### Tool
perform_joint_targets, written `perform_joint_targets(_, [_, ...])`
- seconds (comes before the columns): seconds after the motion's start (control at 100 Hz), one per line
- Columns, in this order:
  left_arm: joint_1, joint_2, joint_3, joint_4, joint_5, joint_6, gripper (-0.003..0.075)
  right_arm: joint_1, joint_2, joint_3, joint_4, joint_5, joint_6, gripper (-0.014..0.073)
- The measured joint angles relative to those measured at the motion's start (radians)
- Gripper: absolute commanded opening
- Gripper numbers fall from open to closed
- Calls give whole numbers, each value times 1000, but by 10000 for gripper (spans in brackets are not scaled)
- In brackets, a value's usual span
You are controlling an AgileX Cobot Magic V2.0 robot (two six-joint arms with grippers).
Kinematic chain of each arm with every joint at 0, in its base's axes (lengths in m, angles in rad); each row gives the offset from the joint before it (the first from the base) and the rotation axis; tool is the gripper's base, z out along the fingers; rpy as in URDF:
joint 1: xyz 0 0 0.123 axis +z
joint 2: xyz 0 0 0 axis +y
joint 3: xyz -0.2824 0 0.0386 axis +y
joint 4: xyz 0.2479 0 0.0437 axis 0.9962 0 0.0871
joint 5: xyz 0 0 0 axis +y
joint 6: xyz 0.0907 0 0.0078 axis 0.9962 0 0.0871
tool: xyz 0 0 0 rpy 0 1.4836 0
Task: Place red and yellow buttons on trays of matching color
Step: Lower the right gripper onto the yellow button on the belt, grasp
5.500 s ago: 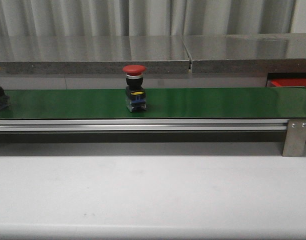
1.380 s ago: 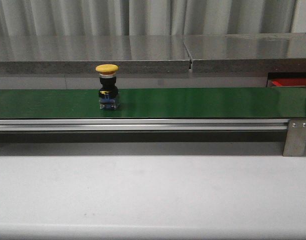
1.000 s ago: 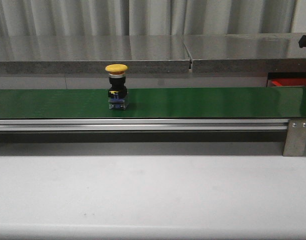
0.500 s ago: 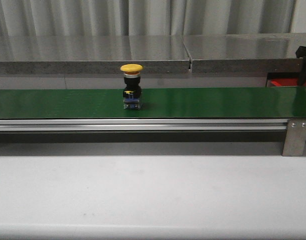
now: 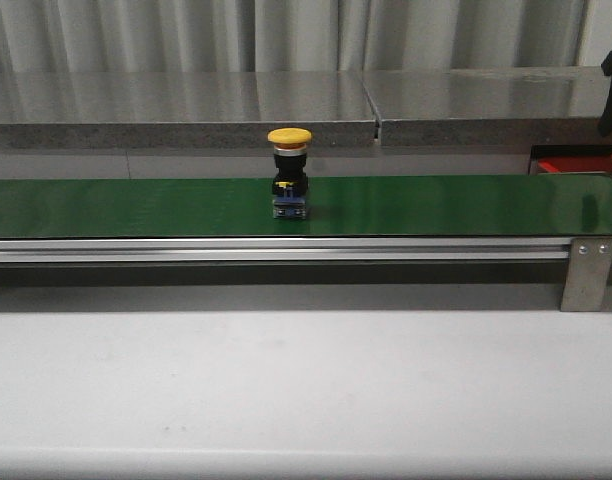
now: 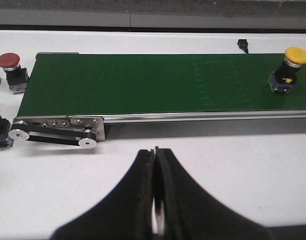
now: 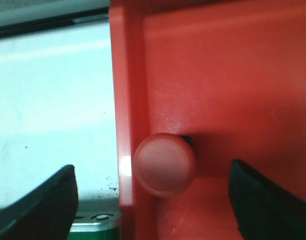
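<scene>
A button (image 7: 164, 164) stands inside the tray (image 7: 243, 75).

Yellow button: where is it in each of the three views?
Front view: yellow button stands upright on the green belt, near mid-frame.
Left wrist view: same yellow button at the far right edge, on the belt.
Right wrist view: not in it.
Shared landmark: the green belt in the front and left wrist views.

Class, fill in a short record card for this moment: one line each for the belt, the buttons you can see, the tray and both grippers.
belt: green belt, long
yellow button: upright on the belt
red button: in the red tray, near its rim
spare red buttons: off the belt's end, on the white table
left gripper: shut, empty
right gripper: open, fingers either side of the red button
</scene>
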Motion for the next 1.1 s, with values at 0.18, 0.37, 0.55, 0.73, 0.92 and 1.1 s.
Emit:
perform_joint_targets(0.18, [0, 0, 0, 0, 0, 0, -20, 2, -131, 107, -8, -20, -14, 605])
perform_joint_targets(0.37, [0, 0, 0, 0, 0, 0, -20, 27, -293, 290, -10, -94, -33, 605])
perform_joint_targets(0.55, [0, 0, 0, 0, 0, 0, -20, 90, -418, 430, -12, -118, -49, 605])
perform_joint_targets(0.73, [0, 0, 0, 0, 0, 0, -20, 162, -492, 515, -12, -119, -56, 605])
perform_joint_targets(0.92, [0, 0, 0, 0, 0, 0, -20, 253, -531, 529, -12, -76, -58, 605])
perform_joint_targets(1.1, [0, 0, 0, 0, 0, 0, -20, 345, -533, 531, -16, -46, -66, 605])
